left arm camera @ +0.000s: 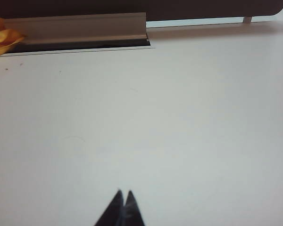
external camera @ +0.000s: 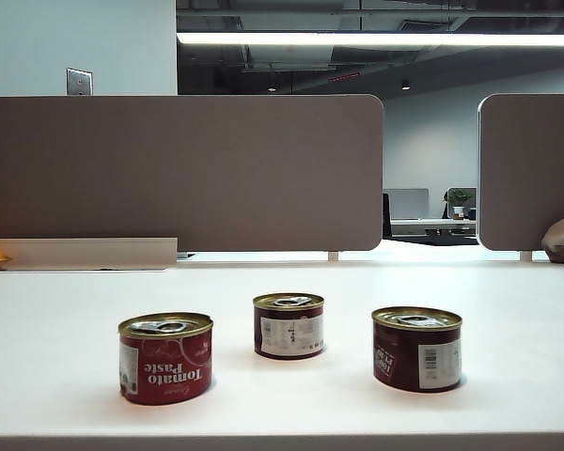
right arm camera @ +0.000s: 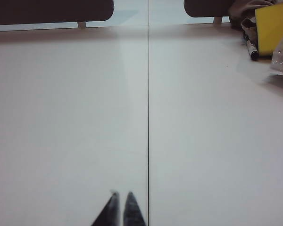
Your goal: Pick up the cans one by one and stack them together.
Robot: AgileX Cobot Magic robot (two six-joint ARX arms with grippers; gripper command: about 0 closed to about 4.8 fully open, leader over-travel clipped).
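Tomato Paste can (external camera: 165, 358): bright red, gold-rimmed, upright on the white bench (external camera: 66, 329), leftmost of three, nearest the front edge.
Middle maroon can (external camera: 289, 325): upright, white label facing the camera, set farthest back, apart from both neighbours.
Right maroon can (external camera: 417, 349): upright, barcode label on its right side, well apart from the others.
Left hand (left arm camera: 123, 192): fingertips pressed together, holding nothing, over bare bench; unseen in the exterior view.
Right hand (right arm camera: 122, 193): fingertips nearly touching, holding nothing, beside a dark seam in the bench.
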